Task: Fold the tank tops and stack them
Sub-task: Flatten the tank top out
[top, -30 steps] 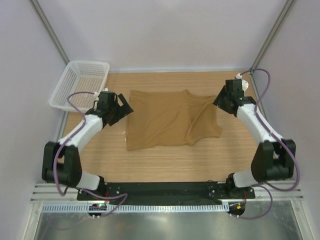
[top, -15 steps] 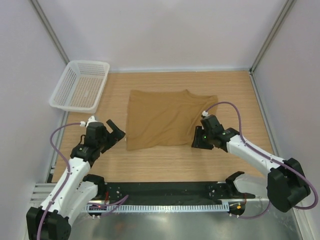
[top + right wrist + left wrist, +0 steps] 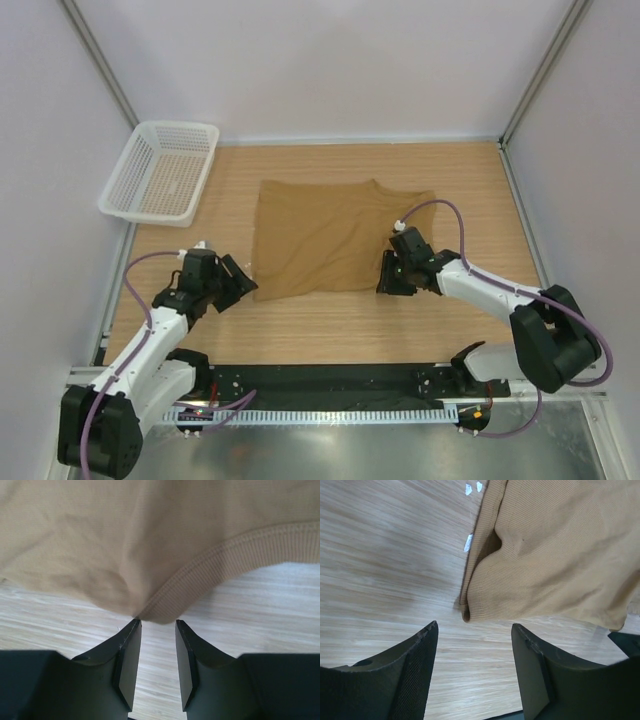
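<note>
The tan-brown tank top [image 3: 325, 238] lies spread flat on the wooden table. My left gripper [image 3: 243, 280] is open and empty, low over the table just short of the top's near left corner. In the left wrist view that corner [image 3: 468, 614] lies right ahead of the open gripper [image 3: 472, 627]. My right gripper [image 3: 384, 278] sits at the top's near right corner. In the right wrist view the ribbed hem [image 3: 165, 609] lies just beyond the tips of the gripper [image 3: 156, 624], which is narrowly open with only bare table between its fingers.
A white mesh basket [image 3: 160, 170] stands at the far left corner. Small white specks [image 3: 468, 542] lie on the wood beside the top's left edge. Grey walls and metal posts enclose the table. A black rail runs along the near edge.
Both arms have swung from the top's far sides down to its near corners. In the last half second each gripper closed in on its corner.
</note>
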Robot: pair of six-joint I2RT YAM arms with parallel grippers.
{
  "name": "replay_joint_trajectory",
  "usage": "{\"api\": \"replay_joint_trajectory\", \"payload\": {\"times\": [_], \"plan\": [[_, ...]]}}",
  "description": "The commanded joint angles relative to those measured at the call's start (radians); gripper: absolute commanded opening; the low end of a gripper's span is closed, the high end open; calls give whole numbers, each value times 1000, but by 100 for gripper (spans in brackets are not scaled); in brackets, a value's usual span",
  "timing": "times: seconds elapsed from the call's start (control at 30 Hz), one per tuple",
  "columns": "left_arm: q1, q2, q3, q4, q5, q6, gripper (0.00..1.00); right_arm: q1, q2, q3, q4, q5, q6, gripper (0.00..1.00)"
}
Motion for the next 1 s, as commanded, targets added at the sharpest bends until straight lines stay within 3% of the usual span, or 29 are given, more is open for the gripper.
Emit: {"api": "replay_joint_trajectory", "payload": {"times": [0.0,0.3,0.5,0.57,0.9,0.97], "plan": [[-3,14,7,71,49,16,61,6,46,71,59,23,0,40],[-11,65,9,77,54,22,61,4,138,100,81,23,-10,40],[-18,150,20,80,46,28,59,4,161,89,94,23,-40,16],[-21,186,26,86,61,29,54,6,163,88,94,23,-44,2],[-83,285,33,164,32,-3,50,6,144,88,94,10,-46,1],[-83,296,41,171,20,-4,39,4,134,77,104,-11,-47,1]]}}
